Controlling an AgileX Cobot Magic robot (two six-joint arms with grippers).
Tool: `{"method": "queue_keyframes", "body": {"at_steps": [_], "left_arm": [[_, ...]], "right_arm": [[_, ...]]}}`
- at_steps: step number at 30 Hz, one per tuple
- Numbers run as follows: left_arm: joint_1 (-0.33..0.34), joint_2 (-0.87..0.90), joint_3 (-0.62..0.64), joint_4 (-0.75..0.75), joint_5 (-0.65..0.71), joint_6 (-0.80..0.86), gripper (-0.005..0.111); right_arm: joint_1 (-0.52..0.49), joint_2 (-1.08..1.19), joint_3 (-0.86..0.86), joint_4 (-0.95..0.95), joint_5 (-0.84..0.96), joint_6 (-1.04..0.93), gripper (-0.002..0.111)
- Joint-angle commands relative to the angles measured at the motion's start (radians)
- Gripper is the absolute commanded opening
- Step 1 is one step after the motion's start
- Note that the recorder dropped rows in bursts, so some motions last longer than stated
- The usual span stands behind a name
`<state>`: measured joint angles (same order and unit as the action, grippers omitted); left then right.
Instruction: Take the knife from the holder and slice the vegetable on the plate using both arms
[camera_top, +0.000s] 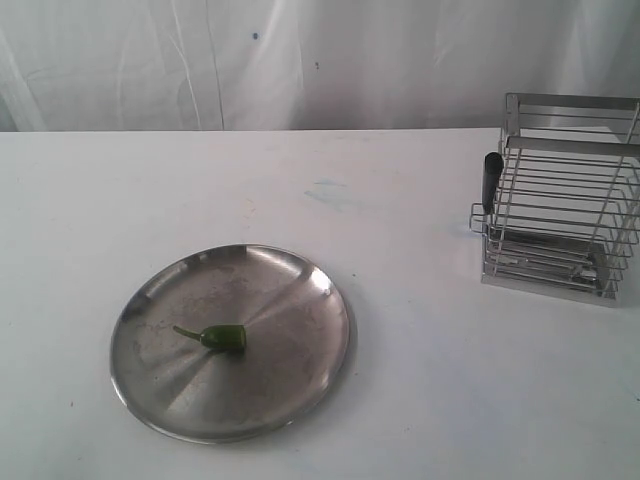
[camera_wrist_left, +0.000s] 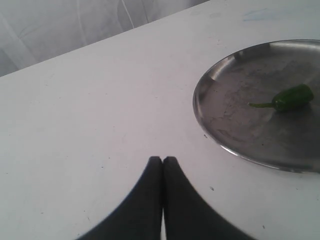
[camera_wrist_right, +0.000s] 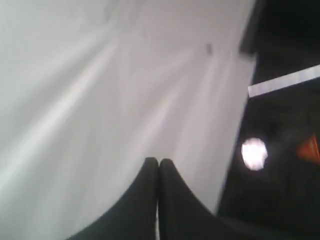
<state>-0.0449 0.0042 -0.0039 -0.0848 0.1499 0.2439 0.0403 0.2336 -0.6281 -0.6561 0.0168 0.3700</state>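
black handle of the long steel knife (camera_top: 492, 180) pokes from the silver wire holder (camera_top: 565, 195); stiff, probably slippery, so grab there. left claw (camera_wrist_left: 162, 159) and right claw (camera_wrist_right: 158, 161) are closed, empty.

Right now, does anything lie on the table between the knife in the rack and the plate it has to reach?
Nothing visible does. The knife stands handle-up at the rack, and only bare white table separates it from the plate holding the green chili. Neither arm shows in the exterior view.
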Motion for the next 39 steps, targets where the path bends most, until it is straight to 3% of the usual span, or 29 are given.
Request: {"method": "queue_keyframes", "body": {"at_steps": [1,4,6,9,12,14,16,22,27,31,35,39], "left_arm": [[-0.006,-0.004,0.004,-0.01,-0.001,-0.003,0.0],[-0.006,-0.004,0.004,-0.01,-0.001,-0.003,0.0],[-0.006,-0.004,0.004,-0.01,-0.001,-0.003,0.0],[-0.006,-0.004,0.004,-0.01,-0.001,-0.003,0.0],[-0.006,-0.004,0.004,-0.01,-0.001,-0.003,0.0],[-0.006,-0.004,0.004,-0.01,-0.001,-0.003,0.0],[-0.006,-0.004,0.004,-0.01,-0.001,-0.003,0.0],[-0.006,-0.004,0.004,-0.01,-0.001,-0.003,0.0],[-0.006,-0.004,0.004,-0.01,-0.001,-0.003,0.0],[-0.006,-0.004,0.004,-0.01,-0.001,-0.003,0.0],[-0.006,-0.004,0.004,-0.01,-0.001,-0.003,0.0],[-0.006,-0.004,0.004,-0.01,-0.001,-0.003,0.0]], "right_arm": [[-0.001,0.161,0.021,-0.012,0.46,0.02,0.0],[-0.001,0.238,0.041,0.101,0.512,0.173,0.0],[-0.001,0.278,0.048,0.247,0.532,0.131,0.0],[-0.001,0.325,0.043,0.557,0.588,-0.227,0.0],[-0.001,0.362,0.024,0.994,0.712,-0.659,0.0],[-0.001,0.388,0.009,1.18,0.777,-0.773,0.0],[-0.001,0.411,-0.006,1.245,0.788,-0.796,0.0],[0.0,0.54,-0.111,1.245,0.778,-0.815,0.0],[0.07,0.685,-0.218,1.165,0.795,-0.804,0.0],[0.204,0.78,-0.258,1.058,0.768,-0.712,0.0],[0.404,0.875,-0.258,0.95,0.716,-0.623,0.0],[0.538,0.935,-0.258,0.67,0.584,-0.377,0.0]]}}
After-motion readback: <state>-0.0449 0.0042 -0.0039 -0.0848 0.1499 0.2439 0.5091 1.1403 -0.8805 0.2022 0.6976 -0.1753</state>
